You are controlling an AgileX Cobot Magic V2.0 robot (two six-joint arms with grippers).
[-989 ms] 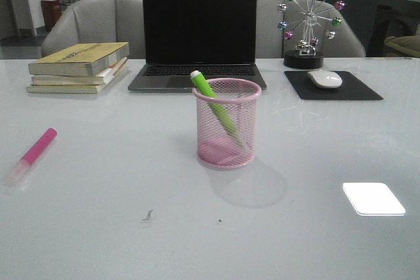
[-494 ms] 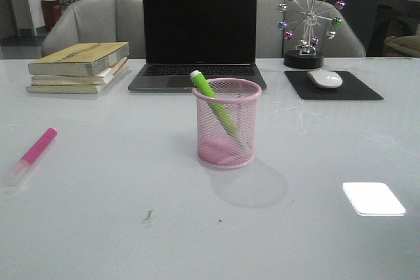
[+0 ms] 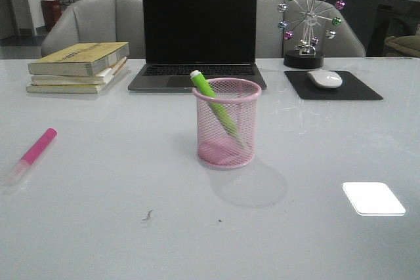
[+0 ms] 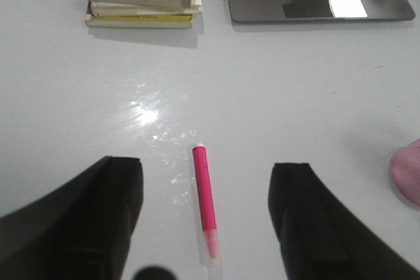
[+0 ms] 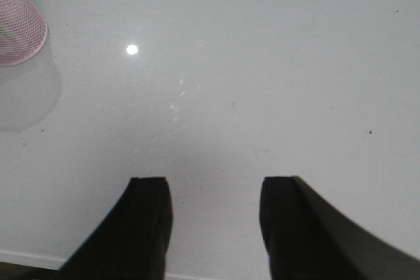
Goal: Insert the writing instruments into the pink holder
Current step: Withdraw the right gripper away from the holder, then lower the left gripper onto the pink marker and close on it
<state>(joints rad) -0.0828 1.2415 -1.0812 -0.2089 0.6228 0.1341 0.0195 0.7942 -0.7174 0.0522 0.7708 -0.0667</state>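
The pink wire-mesh holder [image 3: 227, 122] stands upright at the table's middle, in front of the laptop. The lime green marker [image 3: 211, 98] leans inside it, its whitish end poking over the rim at the back left. The bright pink marker [image 3: 33, 153] lies flat at the table's left, its clear cap toward the front. Seen from the left wrist, that pink marker [image 4: 204, 195] lies on the table below my open left gripper [image 4: 207, 172], lengthwise between the two fingers and apart from both. My right gripper [image 5: 213, 185] is open over bare table, with the holder [image 5: 18, 27] off at the view's corner.
A stack of yellow books [image 3: 79, 67] sits at the back left and a dark laptop [image 3: 199, 34] behind the holder. A mouse [image 3: 325, 79] on a black pad and a ball ornament [image 3: 307, 24] stand at the back right. A bright light patch [image 3: 373, 199] lies front right.
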